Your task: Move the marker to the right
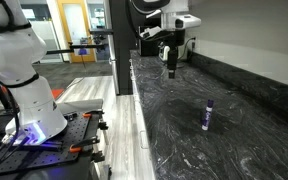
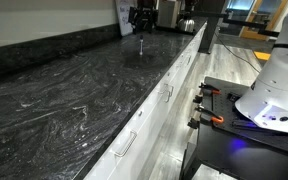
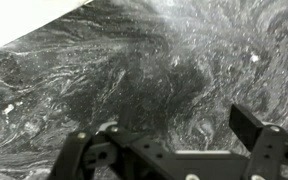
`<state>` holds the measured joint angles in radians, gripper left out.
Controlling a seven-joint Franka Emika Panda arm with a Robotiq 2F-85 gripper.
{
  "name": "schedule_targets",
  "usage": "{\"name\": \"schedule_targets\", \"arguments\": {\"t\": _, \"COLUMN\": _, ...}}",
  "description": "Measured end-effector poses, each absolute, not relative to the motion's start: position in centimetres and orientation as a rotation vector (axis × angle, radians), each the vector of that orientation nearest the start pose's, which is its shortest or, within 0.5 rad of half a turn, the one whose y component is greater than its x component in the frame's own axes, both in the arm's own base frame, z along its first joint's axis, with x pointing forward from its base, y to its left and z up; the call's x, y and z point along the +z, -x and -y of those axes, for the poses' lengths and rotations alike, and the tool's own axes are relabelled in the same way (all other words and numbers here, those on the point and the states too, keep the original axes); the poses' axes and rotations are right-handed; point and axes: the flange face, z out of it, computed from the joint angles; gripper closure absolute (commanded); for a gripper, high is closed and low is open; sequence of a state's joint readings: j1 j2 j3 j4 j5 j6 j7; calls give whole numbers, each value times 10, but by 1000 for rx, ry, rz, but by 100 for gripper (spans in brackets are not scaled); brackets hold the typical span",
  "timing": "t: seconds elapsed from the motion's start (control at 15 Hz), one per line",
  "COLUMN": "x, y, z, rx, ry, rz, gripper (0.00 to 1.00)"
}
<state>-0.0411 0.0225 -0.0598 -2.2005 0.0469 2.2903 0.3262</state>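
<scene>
Marker [image 1: 207, 116] upright on countertop [image 1: 246, 150]; pincer [image 1: 170, 72] well apart, jaws spread.

White rounded arm [image 1: 17, 55] ends in black claw [image 1: 170, 70].

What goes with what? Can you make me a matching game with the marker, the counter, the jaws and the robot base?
Things:
1. marker
2. counter
3. jaws
4. robot base

Clues:
A. big and white
B. open, nothing between them
C. standing upright on the counter
D. dark and swirly

Pairs: 1-C, 2-D, 3-B, 4-A
</scene>
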Motion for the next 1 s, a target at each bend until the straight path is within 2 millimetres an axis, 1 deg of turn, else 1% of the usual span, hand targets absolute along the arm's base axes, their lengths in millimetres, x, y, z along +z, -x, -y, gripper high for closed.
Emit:
{"name": "schedule_targets", "arguments": {"t": 0.2, "x": 377, "y": -524, "z": 33, "rx": 30, "ry": 3058, "rz": -513, "gripper": 0}}
{"name": "schedule_targets", "arguments": {"t": 0.4, "x": 374, "y": -516, "z": 25, "rx": 125, "ry": 3081, "rz": -405, "gripper": 0}}
{"name": "schedule_targets", "arguments": {"t": 0.6, "x": 371, "y": -513, "z": 20, "rx": 176, "ry": 3102, "rz": -361, "gripper": 0}}
{"name": "schedule_targets", "arguments": {"t": 1.0, "x": 371, "y": -512, "z": 17, "rx": 183, "ry": 3108, "rz": -346, "gripper": 0}}
